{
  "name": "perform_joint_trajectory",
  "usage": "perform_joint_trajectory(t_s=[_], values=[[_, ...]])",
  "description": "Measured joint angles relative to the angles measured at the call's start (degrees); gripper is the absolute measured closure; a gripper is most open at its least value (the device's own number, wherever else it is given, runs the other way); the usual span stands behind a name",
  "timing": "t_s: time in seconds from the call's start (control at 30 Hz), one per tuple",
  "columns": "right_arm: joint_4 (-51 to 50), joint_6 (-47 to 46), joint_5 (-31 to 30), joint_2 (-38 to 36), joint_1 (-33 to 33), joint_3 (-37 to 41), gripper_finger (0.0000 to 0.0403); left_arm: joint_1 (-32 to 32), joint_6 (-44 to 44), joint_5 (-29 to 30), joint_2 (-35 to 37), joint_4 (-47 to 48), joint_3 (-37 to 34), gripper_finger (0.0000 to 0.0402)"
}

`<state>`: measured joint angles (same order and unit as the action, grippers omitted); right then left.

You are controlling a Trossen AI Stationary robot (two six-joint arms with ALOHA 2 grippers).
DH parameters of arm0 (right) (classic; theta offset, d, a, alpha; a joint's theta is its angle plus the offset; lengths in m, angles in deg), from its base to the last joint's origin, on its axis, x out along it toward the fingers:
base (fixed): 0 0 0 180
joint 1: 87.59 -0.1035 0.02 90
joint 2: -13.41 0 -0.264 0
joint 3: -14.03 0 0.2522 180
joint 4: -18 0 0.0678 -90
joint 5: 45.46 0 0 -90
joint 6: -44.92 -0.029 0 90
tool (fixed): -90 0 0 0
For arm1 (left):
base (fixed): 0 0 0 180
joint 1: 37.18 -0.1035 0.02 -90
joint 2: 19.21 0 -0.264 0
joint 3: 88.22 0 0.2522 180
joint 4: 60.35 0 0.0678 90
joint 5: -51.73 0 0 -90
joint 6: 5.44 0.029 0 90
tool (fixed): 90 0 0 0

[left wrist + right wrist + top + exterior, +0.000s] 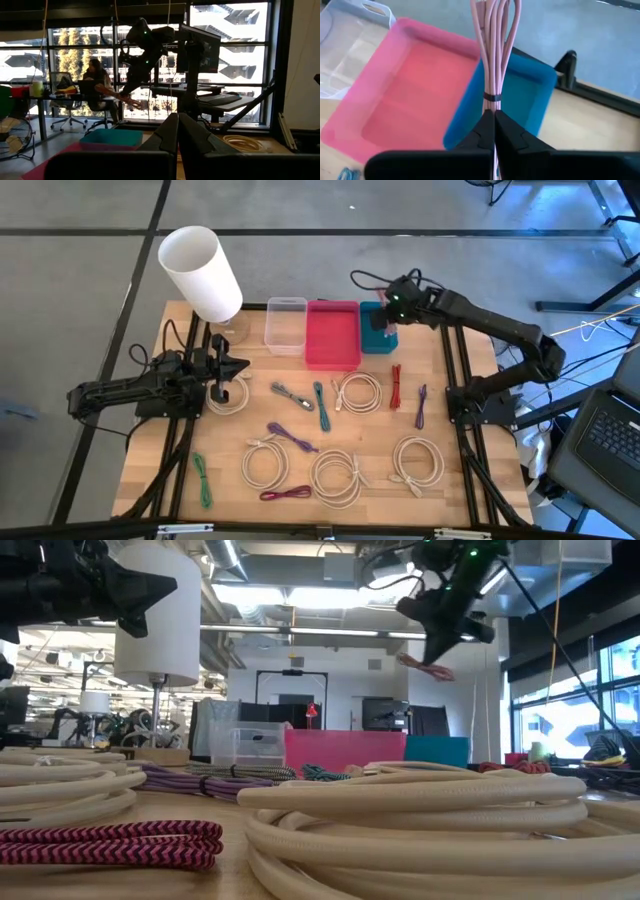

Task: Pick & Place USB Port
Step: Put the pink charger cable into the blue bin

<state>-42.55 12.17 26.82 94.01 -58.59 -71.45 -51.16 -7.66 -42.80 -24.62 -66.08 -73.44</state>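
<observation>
My right gripper (388, 326) hangs over the teal bin (372, 330) at the table's far edge, shut on a bundled pink cable (492, 50). The low view shows this gripper (448, 638) high above the table with the pink cable (422, 665) sticking out of it. In the right wrist view the teal bin (522, 95) lies right below the cable, beside the pink bin (415, 100). My left gripper (240, 367) waits shut and empty near the table's left side, above a white coil (228, 395); its fingers (177, 127) touch nothing. My right gripper (494, 116) pinches the pink cable bundle between its two fingers, at a spot just below its black tie (491, 97). The fingers cross the bundle, slanting down from above. The bundle is lifted clear of the table and pokes out on both sides of the fingers over the teal bin.
A clear bin (285, 325) and the pink bin (332, 335) stand left of the teal one. A white lamp (200, 270) rises at the far left corner. Several coiled cables lie on the table: white coils (335, 475), red (396, 385), purple (421, 405), green (203, 478).
</observation>
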Motion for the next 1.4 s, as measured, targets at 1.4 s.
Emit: perform_joint_trajectory(t_s=[1.4], values=[[5.79, -8.6, 15.84, 28.42, 9.42, -3.52, 0.0403, -0.02, -0.12, -0.2, 0.02, 0.01, 0.0, 0.0398]])
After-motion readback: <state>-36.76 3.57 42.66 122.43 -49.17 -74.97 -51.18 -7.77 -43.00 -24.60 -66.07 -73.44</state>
